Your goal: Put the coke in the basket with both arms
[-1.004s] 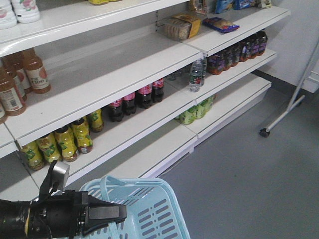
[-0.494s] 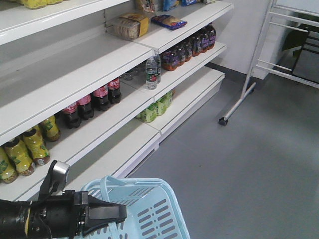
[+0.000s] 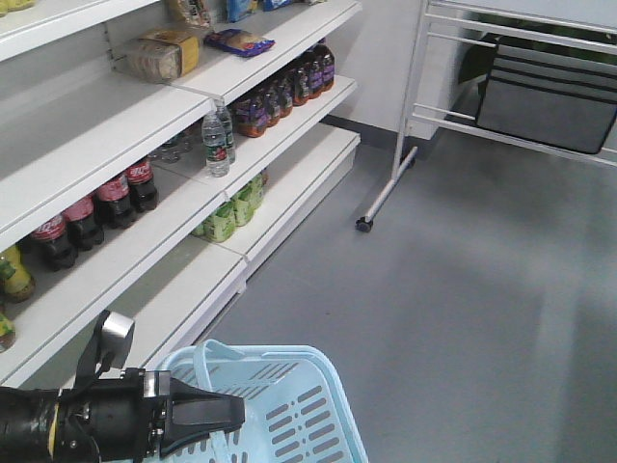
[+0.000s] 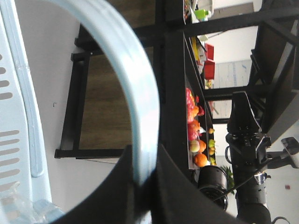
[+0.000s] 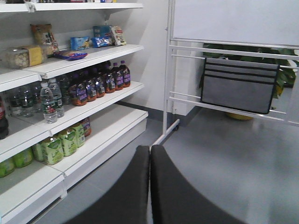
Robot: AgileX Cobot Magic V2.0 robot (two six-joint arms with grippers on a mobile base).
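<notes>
Left wrist view: the left gripper (image 4: 145, 173) is pinching one swing handle (image 4: 136, 84) of the pale blue basket (image 4: 14, 116). A black finger (image 4: 125, 186) sits on each side of the bar, and the handle arches up and away from them. The basket's slotted wall runs down the left edge of that view, with some crinkled clear plastic (image 4: 21, 210) low in the corner. Farther off, the right arm (image 4: 245, 140) stands in front of a dark rack (image 4: 175, 70) stacked with fruit (image 4: 196, 135).

From the right wrist, the right gripper (image 5: 150, 161) has its two fingers pressed flat together with nothing between them, hanging over grey floor (image 5: 224, 158).

From the front, the left gripper (image 3: 227, 415) lies level at the bottom left, at the near rim of the basket (image 3: 299, 415), which sits low in the foreground. Where the can is cannot be told from any view.

Beyond, white shelves (image 3: 193, 106) run along the left. They carry red-labelled cola bottles (image 3: 96, 203), a water bottle (image 3: 216, 145), green bottles (image 3: 231, 204) and purple-labelled bottles (image 3: 280, 92). A white wheeled frame (image 3: 405, 125) stands on the floor to the right.
</notes>
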